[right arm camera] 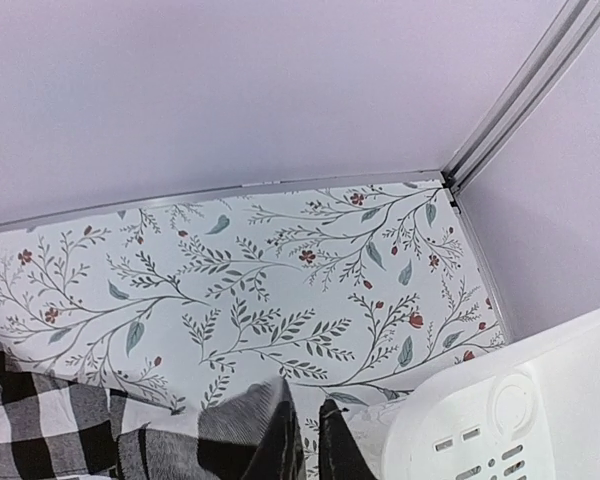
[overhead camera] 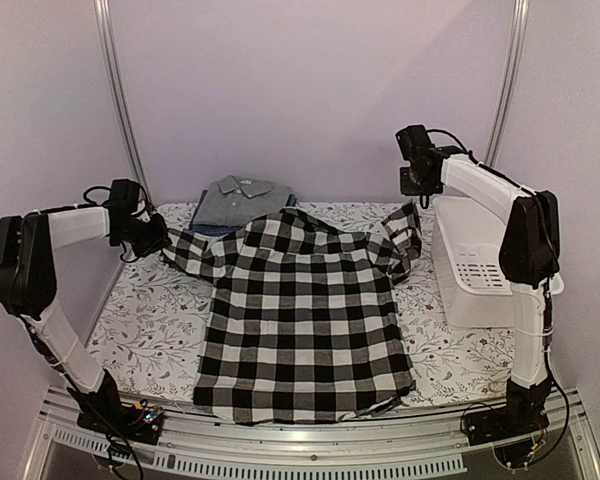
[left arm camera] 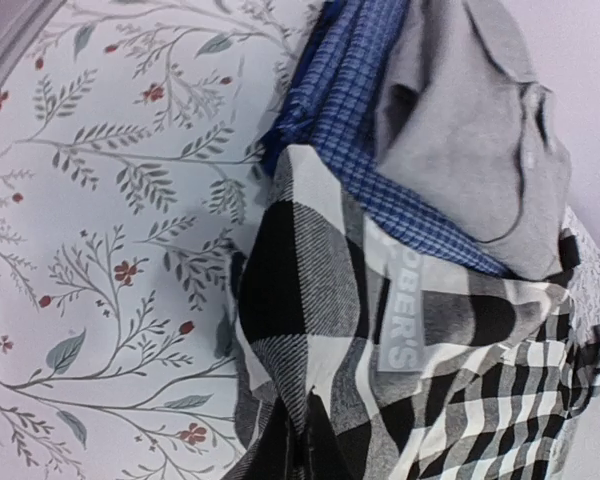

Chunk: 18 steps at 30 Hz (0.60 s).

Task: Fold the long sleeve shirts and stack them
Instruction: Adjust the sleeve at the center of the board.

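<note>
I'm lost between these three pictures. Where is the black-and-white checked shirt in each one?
Top view: the checked shirt lies spread across the middle.
Left wrist view: the checked shirt is bunched up and fills the lower right.
Right wrist view: only a bit of the checked shirt shows, in the bottom left corner.
Shared landmark: the floral tablecloth under it shows in all three.

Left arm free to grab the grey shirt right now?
Probably not: the left gripper is shut on a sleeve of the checked shirt. The grey shirt lies close behind, mostly uncovered.
</note>
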Each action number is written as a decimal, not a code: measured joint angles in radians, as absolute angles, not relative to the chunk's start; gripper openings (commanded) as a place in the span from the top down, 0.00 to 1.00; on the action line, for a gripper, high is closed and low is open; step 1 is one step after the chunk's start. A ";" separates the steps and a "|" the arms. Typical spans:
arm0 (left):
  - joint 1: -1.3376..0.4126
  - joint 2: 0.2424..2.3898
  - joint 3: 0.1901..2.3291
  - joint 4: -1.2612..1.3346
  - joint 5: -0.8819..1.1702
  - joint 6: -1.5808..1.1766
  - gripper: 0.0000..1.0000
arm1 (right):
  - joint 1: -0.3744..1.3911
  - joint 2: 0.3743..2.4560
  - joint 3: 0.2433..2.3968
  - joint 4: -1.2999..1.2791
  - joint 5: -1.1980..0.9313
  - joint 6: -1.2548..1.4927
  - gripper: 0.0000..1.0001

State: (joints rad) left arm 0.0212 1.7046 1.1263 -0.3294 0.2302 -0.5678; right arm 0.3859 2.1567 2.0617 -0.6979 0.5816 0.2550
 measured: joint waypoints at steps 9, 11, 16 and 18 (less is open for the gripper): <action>-0.352 1.637 1.250 -0.326 0.096 -0.438 0.86 | 0.388 2.177 2.057 -0.740 0.552 0.229 0.41; -0.453 1.669 1.267 -0.327 0.091 -0.427 0.74 | 0.392 2.160 2.045 -0.740 0.535 0.224 0.36; -0.627 1.830 1.314 -0.332 0.094 -0.400 0.39 | 0.433 2.066 1.953 -0.723 0.471 0.217 0.29; -0.667 1.875 1.316 -0.346 0.084 -0.409 0.35 | 0.460 2.029 1.911 -0.709 0.442 0.218 0.29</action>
